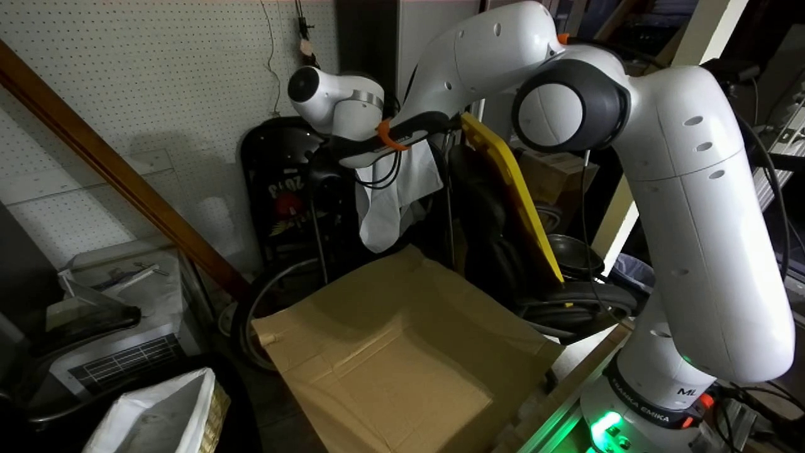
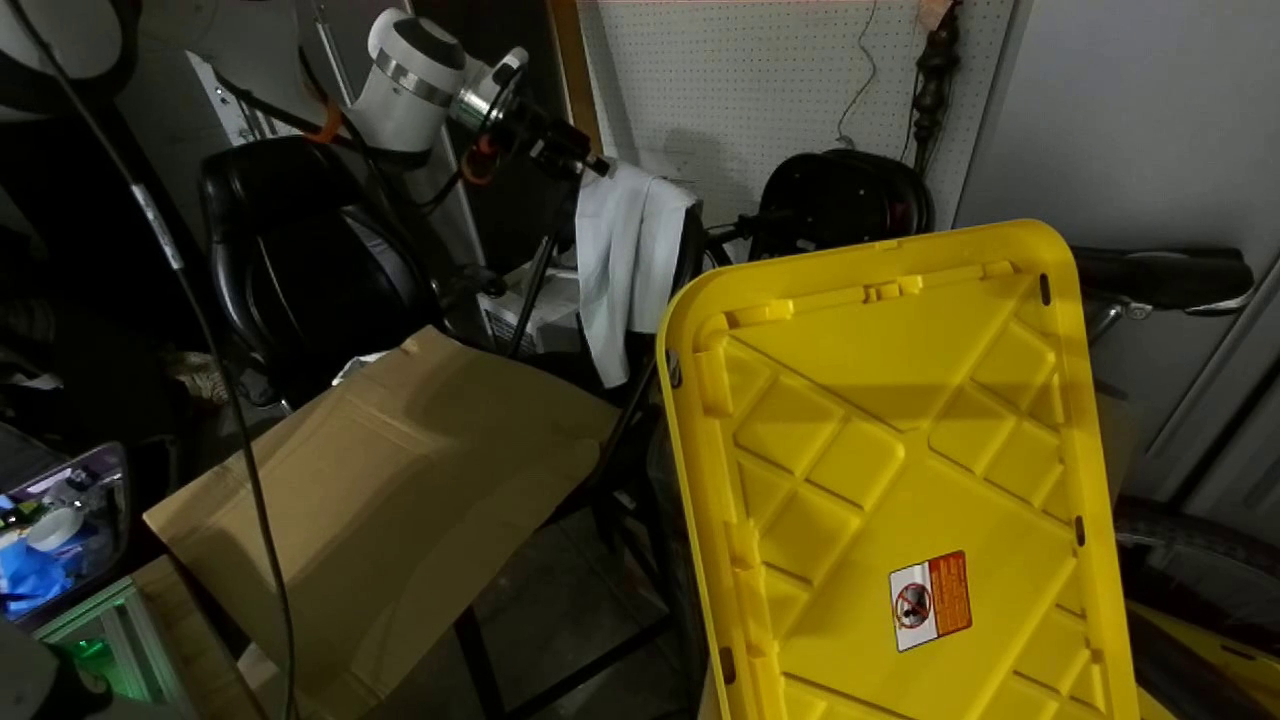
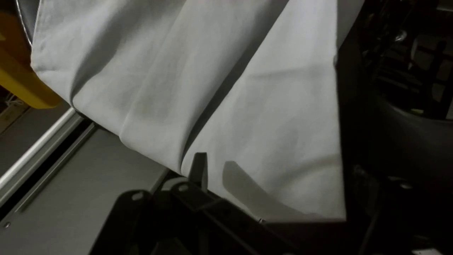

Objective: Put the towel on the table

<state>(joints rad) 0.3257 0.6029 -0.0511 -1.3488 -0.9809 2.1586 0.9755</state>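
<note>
Wrist view: the towel (image 3: 170, 81), pale and creased, covers most of the upper part, one wavy edge slanting down to the right.

Key relation: in an exterior view the hand (image 2: 592, 166) is at the top of the cloth, at its left-hand corner as seen there, so the towel lies below and ahead of it. Long axis of the hanging cloth roughly upright. It drapes over a dark support (image 2: 690, 245), probably a chair back. Not on the bench (image 1: 402, 377), which in both exterior views lies lower and off to one side. Whether the lowest corner of cloth brushes the bench, I can't say from here.

Hand: poorly lit. One fingertip (image 3: 199, 170) overlaps the cloth by the slanting edge; a shadow (image 3: 247, 187) falls beside it. The gripper is nearly fully open, but the second tip is lost in the dark. The tips stand wide apart and don't hold the cloth yet; I can't make out whether they touch any cloth.

Judgement: step looks like taking the towel at its top corner. Next calls for a firm pinch, a lift clear of the support, then a carry down to the bench. A thin pinch could slip.
</note>
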